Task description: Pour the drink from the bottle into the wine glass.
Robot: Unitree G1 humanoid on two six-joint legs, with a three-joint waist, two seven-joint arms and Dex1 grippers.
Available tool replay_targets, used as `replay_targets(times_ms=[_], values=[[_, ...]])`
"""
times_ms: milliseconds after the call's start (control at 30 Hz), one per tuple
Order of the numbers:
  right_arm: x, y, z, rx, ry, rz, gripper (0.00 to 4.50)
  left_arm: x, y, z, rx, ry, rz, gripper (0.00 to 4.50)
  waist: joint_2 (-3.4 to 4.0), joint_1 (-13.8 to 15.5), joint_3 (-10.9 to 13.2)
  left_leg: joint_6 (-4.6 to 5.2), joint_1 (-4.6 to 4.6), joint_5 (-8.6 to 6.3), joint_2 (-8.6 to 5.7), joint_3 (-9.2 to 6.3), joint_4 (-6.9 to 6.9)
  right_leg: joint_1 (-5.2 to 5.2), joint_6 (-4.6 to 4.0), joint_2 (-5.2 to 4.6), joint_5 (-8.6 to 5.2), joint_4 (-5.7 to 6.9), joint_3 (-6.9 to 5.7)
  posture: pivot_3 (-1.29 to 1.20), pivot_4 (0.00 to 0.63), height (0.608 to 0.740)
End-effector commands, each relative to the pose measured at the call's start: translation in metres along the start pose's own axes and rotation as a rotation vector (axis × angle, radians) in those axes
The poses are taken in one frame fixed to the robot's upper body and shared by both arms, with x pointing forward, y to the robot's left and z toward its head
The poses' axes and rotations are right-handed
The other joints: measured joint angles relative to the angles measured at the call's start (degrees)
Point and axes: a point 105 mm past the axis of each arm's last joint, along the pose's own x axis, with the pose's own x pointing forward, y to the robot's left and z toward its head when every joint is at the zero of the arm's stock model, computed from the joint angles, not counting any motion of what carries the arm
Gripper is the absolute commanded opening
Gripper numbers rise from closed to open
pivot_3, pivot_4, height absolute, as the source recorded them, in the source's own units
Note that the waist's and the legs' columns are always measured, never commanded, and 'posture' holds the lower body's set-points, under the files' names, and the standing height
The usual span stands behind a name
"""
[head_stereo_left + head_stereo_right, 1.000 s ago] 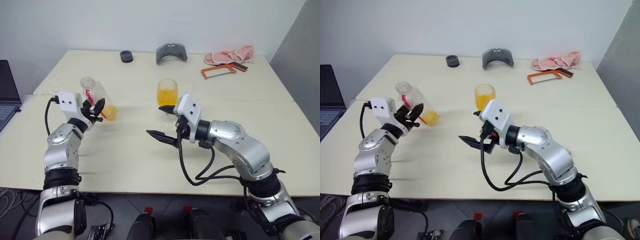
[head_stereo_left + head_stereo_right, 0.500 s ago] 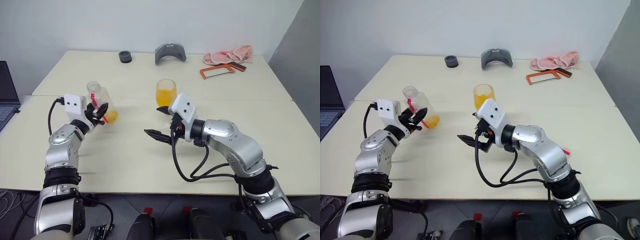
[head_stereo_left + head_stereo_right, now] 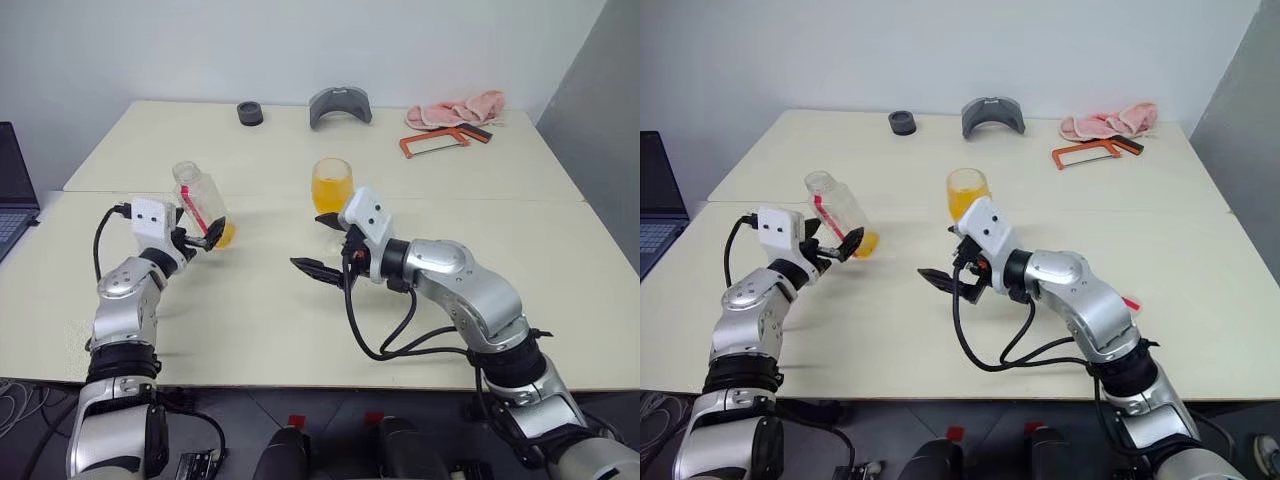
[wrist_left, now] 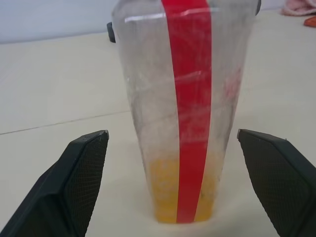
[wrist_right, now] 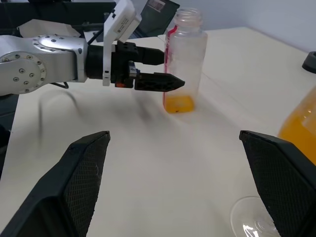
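Bottle (image 4: 185,113) set upright on surface (image 3: 420,190), nearly emptied, between wide-spread left fingers (image 4: 81,173) holding nothing, evidently released; wine glass (image 3: 333,186) filled with drink (image 3: 333,192), standing beyond right gripper (image 3: 325,245), likewise spread and empty, pour judged complete.

The bottle (image 3: 201,206), clear plastic with a red stripe and no cap on its open mouth, stands on its base to the left of the wine glass (image 3: 333,190), well apart from it, holding only a little orange drink (image 4: 178,193), while the glass bowl is nearly full.
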Motion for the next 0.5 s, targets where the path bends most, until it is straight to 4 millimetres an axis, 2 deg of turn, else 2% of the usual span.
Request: replay_targets(times_ms=[33, 300, 500], values=[[-0.008, 0.003, 0.006, -0.062, -0.097, 0.01, 4.5, -0.004, -0.001, 0.019, 0.054, -0.074, 0.003, 4.49, 0.0, 0.0, 0.0, 0.0, -0.01, 0.0, 0.0, 0.0, 0.0, 0.0, 0.0, 0.0, 0.0, -0.01, -0.01, 0.0, 0.15, 0.74], [-0.034, 0.002, -0.033, -0.065, -0.099, -0.042, 4.5, -0.02, -0.001, 0.015, 0.089, -0.066, 0.072, 4.49, 0.0, 0.16, 0.0, 0.01, 0.02, 0.0, 0.04, 0.04, -0.04, 0.01, 0.0, 0.01, 0.0, -0.05, 0.03, 0.0, 0.15, 0.74], [-0.057, -0.014, -0.065, 0.031, -0.12, -0.258, 4.5, -0.038, -0.009, 0.012, 0.096, -0.081, 0.116, 4.49, -0.03, 0.4, -0.02, 0.0, 0.1, 0.0, 0.07, 0.11, -0.25, 0.08, 0.0, 0.0, 0.0, -0.18, 0.11, 0.0, 0.15, 0.74]])
